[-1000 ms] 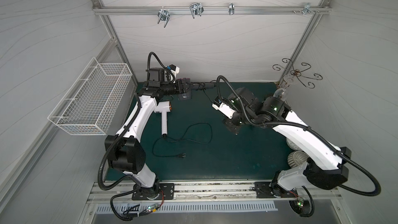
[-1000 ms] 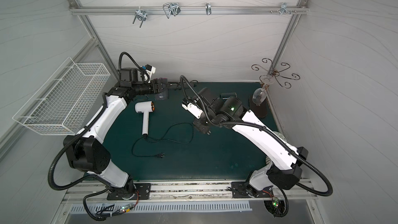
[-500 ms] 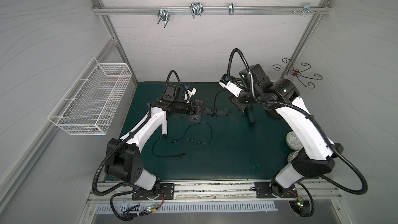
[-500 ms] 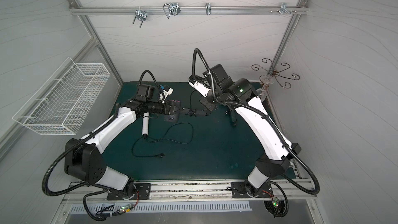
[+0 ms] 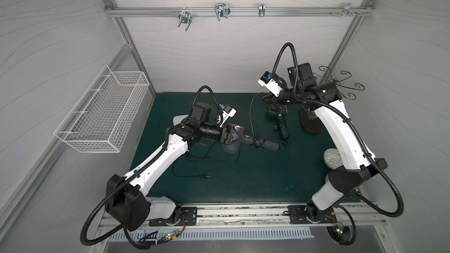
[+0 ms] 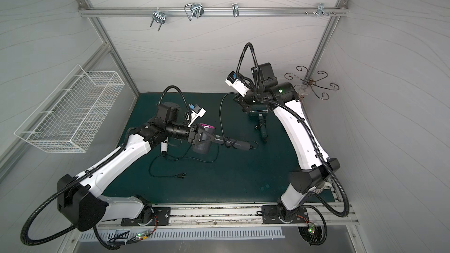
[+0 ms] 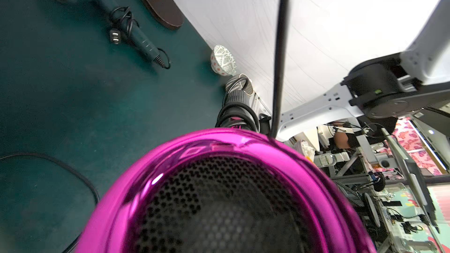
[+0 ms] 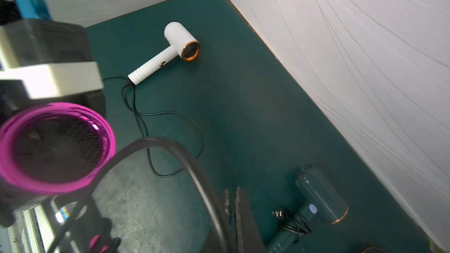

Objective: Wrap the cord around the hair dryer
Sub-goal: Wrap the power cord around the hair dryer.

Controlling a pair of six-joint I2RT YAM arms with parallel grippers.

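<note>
TEXT: none legible | LABEL: round sticker [image 8: 312,208] on dark teal hair dryer [image 8: 323,191], far right, print too small to read | BRANDS/NUMBERS: none legible

white arms [image 5: 158,164] — black joints [image 5: 126,203], ribbed black cables [image 5: 93,212].

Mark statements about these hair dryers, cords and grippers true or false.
1. The left gripper holds the magenta hair dryer by its barrel. True.
2. The teal dryer's cord sprawls loose. False: the teal hair dryer has its cord bundled around its handle.
3. The right gripper has its jaws shut on the magenta dryer's cord. True.
4. The white dryer is fully wrapped. False: the white hair dryer has a cord trailing loose on the mat.
</note>
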